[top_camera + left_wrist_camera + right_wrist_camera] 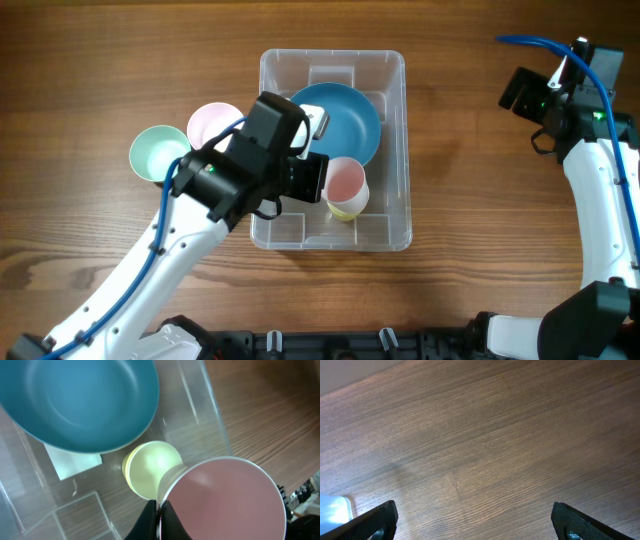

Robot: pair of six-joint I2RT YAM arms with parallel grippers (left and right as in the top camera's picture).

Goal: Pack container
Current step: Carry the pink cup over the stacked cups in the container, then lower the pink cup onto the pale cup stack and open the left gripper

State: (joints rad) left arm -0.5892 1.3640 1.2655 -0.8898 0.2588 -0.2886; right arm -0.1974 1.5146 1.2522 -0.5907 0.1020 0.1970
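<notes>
Fingers of your left gripper (160, 512) pinch the rim of the pink cup (225, 495), inside the container (394, 130) under the hand. Released so tilted, it may tip off the yellow cup (149, 469) beneath, against the blue bowl (75, 405).

The brown wooden counter (100, 80) carries a clear plastic container (390, 75) near its middle. On the container's left, a mint-green bowl (152, 155) and a pale pink bowl (208, 122) sit side by side on the wood.
</notes>
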